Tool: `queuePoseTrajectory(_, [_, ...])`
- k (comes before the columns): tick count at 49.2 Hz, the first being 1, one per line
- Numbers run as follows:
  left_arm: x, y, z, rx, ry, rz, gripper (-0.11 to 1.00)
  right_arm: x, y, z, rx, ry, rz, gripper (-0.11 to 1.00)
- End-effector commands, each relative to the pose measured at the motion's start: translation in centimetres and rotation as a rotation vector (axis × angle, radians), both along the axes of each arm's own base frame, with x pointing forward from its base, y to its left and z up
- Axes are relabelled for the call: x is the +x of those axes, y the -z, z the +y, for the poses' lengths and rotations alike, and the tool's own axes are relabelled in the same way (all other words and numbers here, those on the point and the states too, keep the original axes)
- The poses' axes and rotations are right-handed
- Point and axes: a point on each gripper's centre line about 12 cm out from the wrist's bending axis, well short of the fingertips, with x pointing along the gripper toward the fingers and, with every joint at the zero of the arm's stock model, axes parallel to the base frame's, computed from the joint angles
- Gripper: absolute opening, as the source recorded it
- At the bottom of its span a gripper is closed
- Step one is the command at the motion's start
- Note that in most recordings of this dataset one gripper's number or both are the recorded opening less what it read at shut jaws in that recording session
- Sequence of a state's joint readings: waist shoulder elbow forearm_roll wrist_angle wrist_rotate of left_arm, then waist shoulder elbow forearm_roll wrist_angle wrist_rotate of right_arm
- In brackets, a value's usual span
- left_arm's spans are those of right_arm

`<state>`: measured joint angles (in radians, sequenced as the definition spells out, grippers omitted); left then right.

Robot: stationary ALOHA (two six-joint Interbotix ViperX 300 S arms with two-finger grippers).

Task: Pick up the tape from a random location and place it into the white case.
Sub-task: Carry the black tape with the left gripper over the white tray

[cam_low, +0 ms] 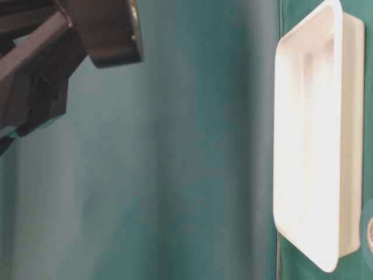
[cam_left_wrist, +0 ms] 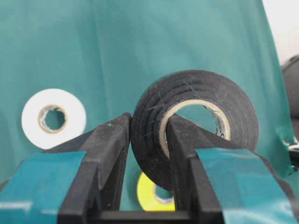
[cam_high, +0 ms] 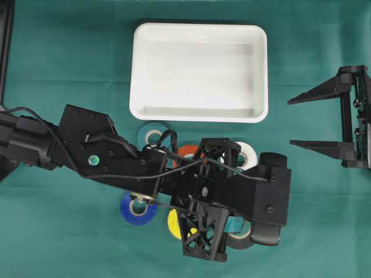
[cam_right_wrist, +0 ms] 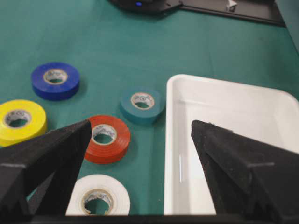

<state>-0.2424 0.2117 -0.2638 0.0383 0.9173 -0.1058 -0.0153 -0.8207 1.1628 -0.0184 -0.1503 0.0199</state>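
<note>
A black tape roll [cam_left_wrist: 196, 116] hangs tilted above the green cloth. My left gripper [cam_left_wrist: 148, 122] is shut on it, with one finger through the core and the other against the outer wall. In the overhead view the left arm [cam_high: 174, 174] hides most of this roll [cam_high: 242, 241]. The white case [cam_high: 200, 72] stands empty at the top centre. To the right of the case my right gripper [cam_high: 291, 123] is open and holds nothing. From the right wrist, the case's corner [cam_right_wrist: 233, 140] lies beyond that gripper [cam_right_wrist: 140, 123].
Loose rolls lie below the case: teal [cam_high: 152, 134], red [cam_high: 188, 152], white [cam_high: 246, 155], blue [cam_high: 138, 208] and yellow [cam_high: 174, 225]. The table-level view shows the case [cam_low: 309, 140] on edge at the right and part of the left arm [cam_low: 35, 70].
</note>
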Motion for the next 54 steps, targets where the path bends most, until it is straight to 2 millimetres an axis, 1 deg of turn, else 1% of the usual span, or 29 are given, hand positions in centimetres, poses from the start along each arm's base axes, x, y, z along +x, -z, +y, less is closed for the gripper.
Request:
queuePoseTrajectory(1, [-0.9,-2.8,0.0,-0.015,0.002,-0.063,0.20,0.3,-0.6,0.0,0.001,0.000,-0.017,0.91])
queuePoseTrajectory(15, [-0.9,-2.8,0.0,-0.015,0.002,-0.063,0.19,0.3,-0.6,0.0,0.001,0.000,-0.017,0.91])
queuePoseTrajectory(22, [-0.7,-2.7,0.8,-0.013,-0.012,-0.062,0.20,0.3,-0.6,0.0,0.000,0.001,-0.017,0.91])
queuePoseTrajectory(25, [-0.7,-2.7,1.5,-0.012,-0.027,-0.060,0.20,0.3,-0.6,0.0,0.000,0.000,-0.017,0.91])
queuePoseTrajectory(31, [-0.8,-2.7,3.5,-0.010,-0.067,-0.056,0.20,0.3,-0.6,0.0,0.000,0.000,-0.017,0.91])
queuePoseTrajectory(36, [-1.0,-2.4,5.6,-0.007,-0.110,-0.046,0.19,0.3,-0.6,0.0,0.000,0.001,-0.017,0.91])
queuePoseTrajectory(45, [-1.3,-2.2,10.3,-0.003,-0.208,-0.038,0.20,0.3,-0.6,0.0,0.000,0.000,-0.017,0.91])
queuePoseTrajectory(54, [-1.6,-2.3,14.5,0.008,-0.285,-0.042,0.20,0.3,-0.6,0.0,0.000,0.000,-0.015,0.91])
